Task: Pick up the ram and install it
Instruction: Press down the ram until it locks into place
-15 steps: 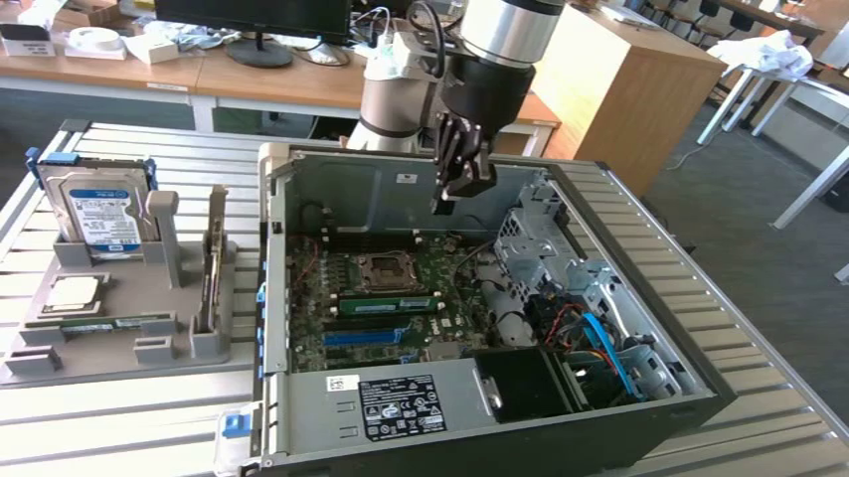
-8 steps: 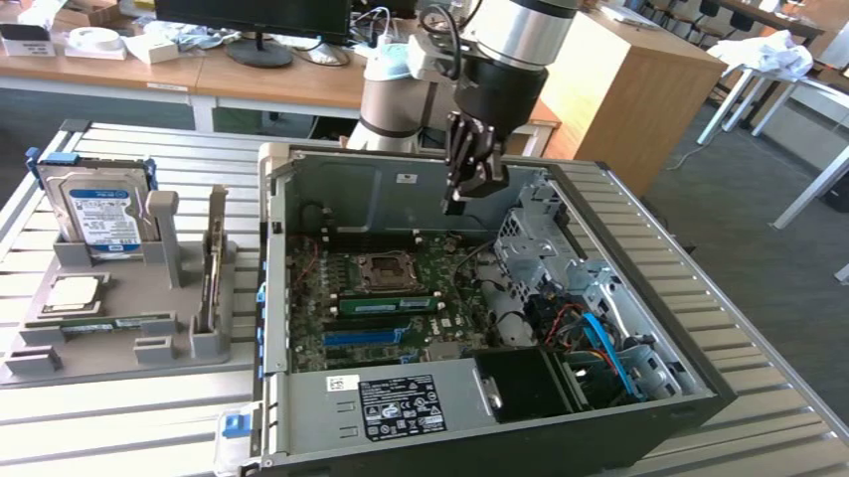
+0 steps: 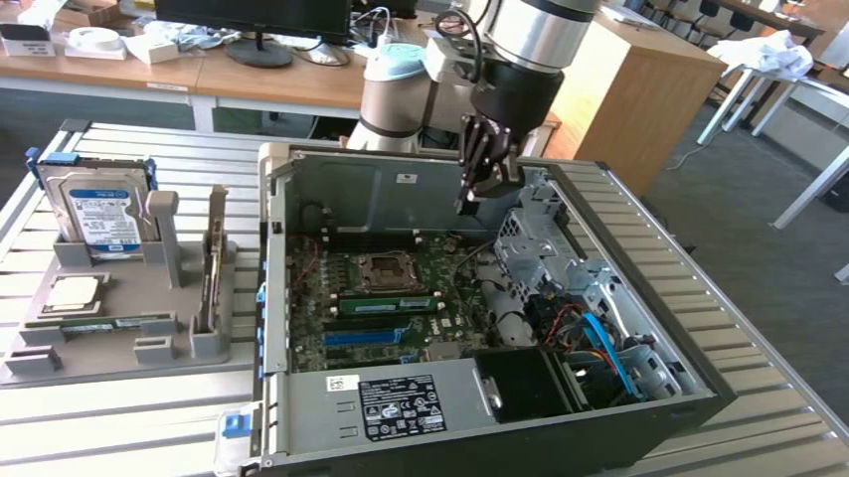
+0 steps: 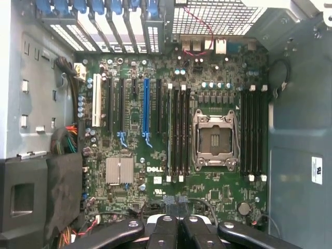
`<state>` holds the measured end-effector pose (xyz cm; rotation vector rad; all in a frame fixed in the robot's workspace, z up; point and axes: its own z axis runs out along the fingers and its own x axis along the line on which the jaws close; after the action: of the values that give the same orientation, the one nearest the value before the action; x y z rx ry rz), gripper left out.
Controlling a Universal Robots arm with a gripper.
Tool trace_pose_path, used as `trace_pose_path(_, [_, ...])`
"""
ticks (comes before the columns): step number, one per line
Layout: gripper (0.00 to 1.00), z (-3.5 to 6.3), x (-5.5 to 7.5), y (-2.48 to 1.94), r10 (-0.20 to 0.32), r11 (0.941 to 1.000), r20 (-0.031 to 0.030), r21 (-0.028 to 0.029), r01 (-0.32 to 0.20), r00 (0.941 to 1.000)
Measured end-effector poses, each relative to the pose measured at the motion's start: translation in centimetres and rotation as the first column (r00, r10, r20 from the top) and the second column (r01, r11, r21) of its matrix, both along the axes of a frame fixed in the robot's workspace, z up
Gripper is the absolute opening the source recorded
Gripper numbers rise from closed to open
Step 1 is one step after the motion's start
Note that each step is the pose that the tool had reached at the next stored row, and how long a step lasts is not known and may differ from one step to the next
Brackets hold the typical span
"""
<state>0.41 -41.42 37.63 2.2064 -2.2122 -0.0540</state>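
Note:
The ram (image 3: 210, 260), a long thin green stick, sits low in a grey holder (image 3: 119, 343) at the exterior view's left, outside the computer. My gripper (image 3: 470, 199) hangs shut and empty over the open computer case (image 3: 623, 248), well to the right of the ram and apart from it. In the wrist view the black fingers (image 4: 163, 231) are pressed together above the motherboard (image 4: 155, 155), with nothing between them. The bare processor socket (image 4: 215, 139) lies between two banks of dark memory slots (image 4: 181, 132).
The holder also carries a hard drive (image 3: 103, 214), a square silver chip (image 3: 76, 291) and a tall upright board (image 3: 103, 324). Another green stick (image 3: 385, 302) sits in a motherboard slot. Cables and a drive cage (image 3: 597, 328) crowd the case's right side.

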Motion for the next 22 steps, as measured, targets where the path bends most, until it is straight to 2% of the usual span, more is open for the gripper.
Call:
trace_pose_path(7, [0.10,0.00,0.0,-0.01,0.000,1.0000,0.0000,0.0000,0.000,1.0000])
trace_pose_path(11, [0.10,-0.18,0.0,0.00,0.000,1.0000,0.0061,0.0001,0.000,1.0000])
trace_pose_path(22, [0.10,-1.70,0.0,0.00,0.000,1.0000,0.0080,0.0001,0.000,1.0000])
